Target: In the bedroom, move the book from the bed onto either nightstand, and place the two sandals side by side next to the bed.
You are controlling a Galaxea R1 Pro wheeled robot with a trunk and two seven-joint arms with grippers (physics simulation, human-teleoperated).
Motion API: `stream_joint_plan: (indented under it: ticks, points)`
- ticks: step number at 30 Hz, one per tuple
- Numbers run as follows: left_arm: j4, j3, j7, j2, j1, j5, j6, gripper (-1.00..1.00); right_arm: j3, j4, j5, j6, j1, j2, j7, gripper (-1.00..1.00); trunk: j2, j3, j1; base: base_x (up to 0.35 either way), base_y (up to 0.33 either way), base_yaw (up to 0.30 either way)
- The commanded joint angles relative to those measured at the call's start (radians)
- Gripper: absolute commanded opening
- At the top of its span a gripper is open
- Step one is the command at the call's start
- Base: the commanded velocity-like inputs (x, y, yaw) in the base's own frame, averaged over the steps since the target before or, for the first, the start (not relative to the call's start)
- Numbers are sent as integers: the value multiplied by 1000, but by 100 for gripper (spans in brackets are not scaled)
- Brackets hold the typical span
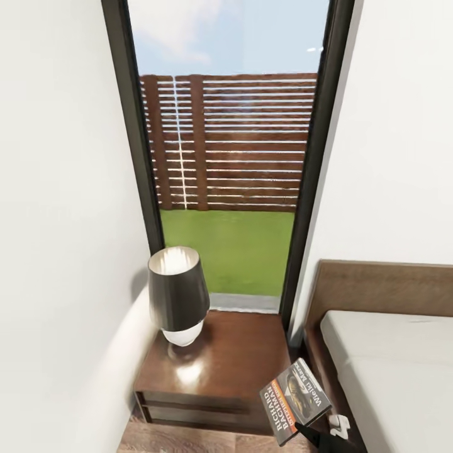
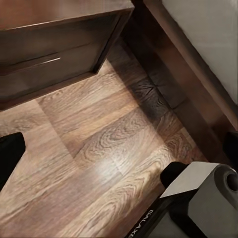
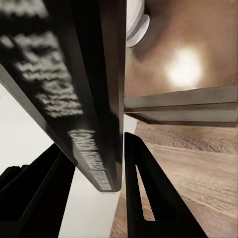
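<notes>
The book [image 1: 296,399], dark with white "RICHARD BACHMAN" lettering and an orange band, hangs tilted in the air just off the front right corner of the nightstand [image 1: 233,358], between it and the bed [image 1: 402,371]. My right gripper [image 1: 309,433] is shut on its lower edge. In the right wrist view the book [image 3: 74,89] is clamped between the two black fingers [image 3: 144,188] of the right gripper [image 3: 106,168], with the glossy nightstand top [image 3: 198,29] beyond. My left gripper [image 2: 119,148] hovers open over the wood floor near the nightstand's drawer front [image 2: 49,54]. The sandals are out of view.
A black-shaded lamp [image 1: 178,292] with a white base stands on the back left of the nightstand. A tall dark-framed window [image 1: 226,157] rises behind it, with white walls on both sides. The bed's dark base [image 2: 188,64] borders the narrow strip of floor [image 2: 99,148].
</notes>
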Motion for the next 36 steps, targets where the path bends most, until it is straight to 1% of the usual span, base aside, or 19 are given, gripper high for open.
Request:
stream_joint_plan:
  ticks: [1, 5, 7, 9, 11, 13, 14, 16, 19, 20, 21, 22, 24, 26, 27, 28, 29, 32, 36]
  points:
    - [-7, -5, -2, 1, -1, -2, -7, 100, -10, 1, 9, -8, -1, 0, 2, -100, -1, -1, 1, 294, 0, 3]
    - [-98, 0, -62, 3, -1, 4, 21, 100, -10, 1, 9, -8, -1, 0, 0, -100, -1, -1, 1, 133, 0, 1]
    - [-195, 1, -127, 4, -1, 22, 101, 100, -9, 1, 9, -8, -1, 0, -2, -100, -1, -1, 1, 39, 0, 0]
    - [-315, 0, -213, 5, -1, 40, 203, 100, -10, 1, 9, -8, -1, 0, -3, -100, -1, -1, 1, 16, 0, 0]
    - [-403, -1, -302, 23, -1, 49, 262, 100, -10, 1, 9, -8, -1, 0, -3, -100, -1, -1, 1, 6, 0, 0]
    - [-463, 9, -409, 48, -1, 57, 290, 100, -10, 1, 9, -8, -1, -1, -5, -100, -1, -1, 1, 2, 0, 0]
    - [-473, 14, -429, 52, -1, 59, 293, 100, -10, 1, 9, -8, -1, 0, -5, -100, -1, -1, 1, 1, 0, 0]
    - [-534, 54, -529, 70, -1, 76, 306, 100, -9, 1, 9, -8, -1, 0, -5, -100, -1, -1, 1, 0, 0, 0]
    - [-585, 71, -590, 77, -1, 83, 327, 100, -10, 1, 9, -8, -1, 0, -6, -100, -1, -1, 1, 0, 0, 0]
    - [-606, 75, -639, 79, -1, 86, 341, 100, -10, 1, 9, -8, -1, -1, -6, -100, -1, -1, 1, 0, 0, 0]
    - [-611, 76, -658, 80, -1, 87, 344, 100, -10, 1, 9, -8, -1, -1, -6, -100, -1, -1, 1, 0, 0, 0]
    - [-618, 78, -695, 81, -1, 89, 349, 100, -10, 1, 9, -8, -1, -1, -7, -100, -1, -1, 1, 0, 0, 0]
    - [-625, 97, -761, 82, -1, 91, 355, 100, -10, 1, 9, -8, -1, 0, -8, -100, -1, -1, 1, 0, 0, 0]
    - [-627, 126, -788, 81, -1, 92, 358, 100, -10, 1, 9, -8, -1, 0, -8, -100, -1, -1, 1, 0, 0, 0]
    - [-628, 151, -799, 81, -1, 92, 362, 100, -10, 1, 9, -8, -1, 0, -8, -100, -1, -1, 1, 0, 0, 0]
    - [-629, 188, -808, 79, -1, 91, 370, 100, -10, 1, 9, -8, -1, 0, -8, -100, -1, -1, 1, 0, 0, 0]
    - [-629, 205, -812, 79, -1, 91, 376, 100, -10, 1, 9, -8, -1, 0, -8, -100, -1, -1, 1, 0, 0, 0]
    - [-630, 231, -817, 77, -1, 91, 396, 100, -10, 1, 9, -8, -1, 1, -7, -100, -1, -1, 1, 19, 0, 0]
    - [-630, 235, -815, 75, -1, 90, 399, 100, -10, 1, 9, -8, -1, 1, -7, -100, -1, -1, 1, 209, 0, 0]
